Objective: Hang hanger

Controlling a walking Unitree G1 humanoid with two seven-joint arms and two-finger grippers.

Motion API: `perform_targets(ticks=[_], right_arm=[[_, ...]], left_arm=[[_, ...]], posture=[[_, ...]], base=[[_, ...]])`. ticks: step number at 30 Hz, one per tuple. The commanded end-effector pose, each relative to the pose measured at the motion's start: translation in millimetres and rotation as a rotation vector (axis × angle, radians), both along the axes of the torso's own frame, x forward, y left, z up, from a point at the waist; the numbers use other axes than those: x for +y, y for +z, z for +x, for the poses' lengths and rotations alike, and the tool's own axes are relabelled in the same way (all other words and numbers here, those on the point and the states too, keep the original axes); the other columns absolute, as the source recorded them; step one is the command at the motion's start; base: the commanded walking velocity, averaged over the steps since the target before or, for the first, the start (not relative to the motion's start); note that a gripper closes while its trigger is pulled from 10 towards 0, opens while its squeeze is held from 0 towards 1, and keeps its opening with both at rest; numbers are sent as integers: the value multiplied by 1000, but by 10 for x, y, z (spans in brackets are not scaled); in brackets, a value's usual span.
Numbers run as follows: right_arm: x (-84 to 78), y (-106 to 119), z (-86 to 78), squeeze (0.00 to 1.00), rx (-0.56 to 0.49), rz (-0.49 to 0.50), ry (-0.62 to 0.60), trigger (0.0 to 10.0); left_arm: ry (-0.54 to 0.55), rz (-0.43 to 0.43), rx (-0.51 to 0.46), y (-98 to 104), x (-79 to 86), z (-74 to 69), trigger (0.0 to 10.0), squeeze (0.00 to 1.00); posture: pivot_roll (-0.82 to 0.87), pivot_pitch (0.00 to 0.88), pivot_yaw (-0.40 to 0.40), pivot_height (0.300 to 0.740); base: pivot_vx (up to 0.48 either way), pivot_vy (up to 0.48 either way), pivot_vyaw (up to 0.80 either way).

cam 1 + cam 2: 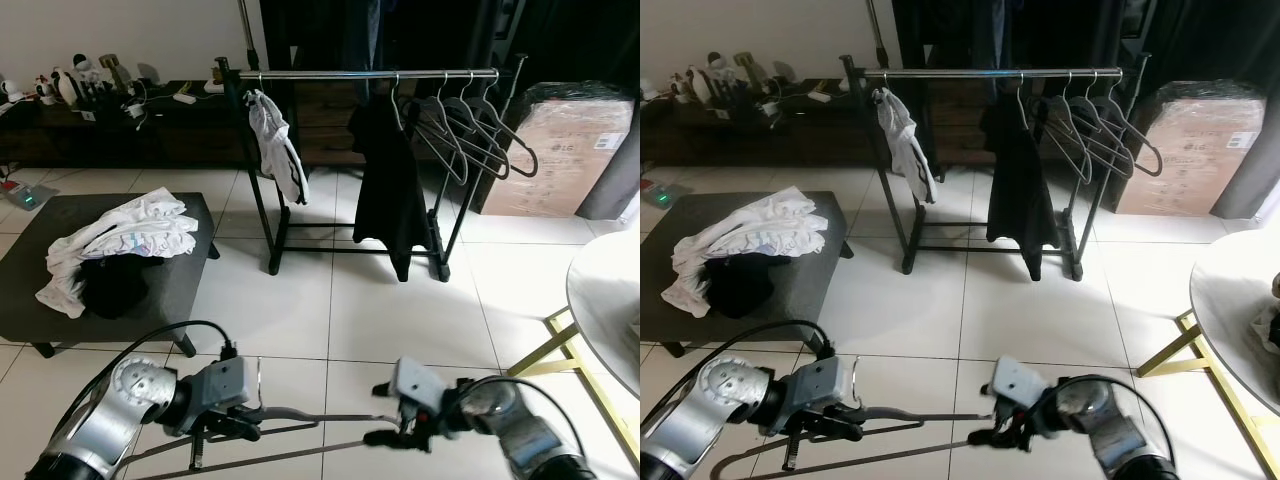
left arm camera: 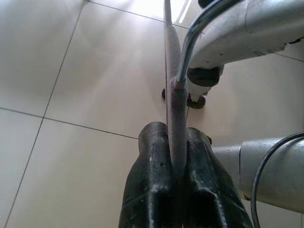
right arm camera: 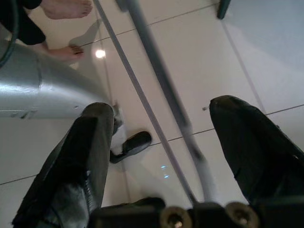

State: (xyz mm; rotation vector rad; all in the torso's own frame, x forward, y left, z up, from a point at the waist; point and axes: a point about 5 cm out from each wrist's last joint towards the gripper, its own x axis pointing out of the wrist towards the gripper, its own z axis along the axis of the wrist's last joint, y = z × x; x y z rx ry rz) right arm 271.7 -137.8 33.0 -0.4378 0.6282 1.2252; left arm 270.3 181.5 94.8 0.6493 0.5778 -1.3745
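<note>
left gripper [image 2: 176, 156] fingers pinch the hanger [image 1: 300, 415]; right gripper [image 3: 164, 142] fingers spread. next, carry it to the rack [image 1: 370, 73].

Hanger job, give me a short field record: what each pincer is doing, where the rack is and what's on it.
held item: grey hanger, low over the tiled floor
left pincer: shut on the hanger's bar
right pincer: open, fingers either side of the hanger's bars
rack: ahead across the floor, apart from the robot
on rack: white garment, black garment, empty hangers
low table: ahead on the left, clothes heaped on it
</note>
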Motion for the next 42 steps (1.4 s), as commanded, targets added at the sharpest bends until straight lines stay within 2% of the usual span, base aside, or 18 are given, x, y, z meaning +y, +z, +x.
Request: perform_targets(ticks=[1,6,7,8,18,25,42], right_arm=[[33,-2,2,0,-4,-6,-23,10000],[46,-34,34,0,3,0,-59,10000],[35,-29,42,0,6,0,-64,2000],[32,-27,44,0,7,0,-66,0],[-33,-13,33,0,55,21,-69,0],[-37,-74,-35,0,130,36,-52,0],[-50,-62,-12,0,147,49,-43,0]], left_arm=[[-39,-12,22,-6,-49,-31,10000,0],[-59,-13,16,-17,-105,-31,10000,0],[-61,-13,11,-16,-114,-23,10000,0],[-63,-12,10,-15,-116,-21,10000,0],[-81,7,-7,-16,-132,-14,10000,0],[-74,2,-47,1,-157,30,10000,0],[-72,-29,-68,24,-212,72,10000,0]], posture=[[-71,121,74,740],[-66,120,76,740],[-66,119,76,740],[-66,119,76,740],[-64,120,74,740],[-62,122,74,740],[-65,121,72,740]], base=[[0,0,0],[0,0,0],[0,0,0],[0,0,0],[0,0,0],[0,0,0],[0,0,0]])
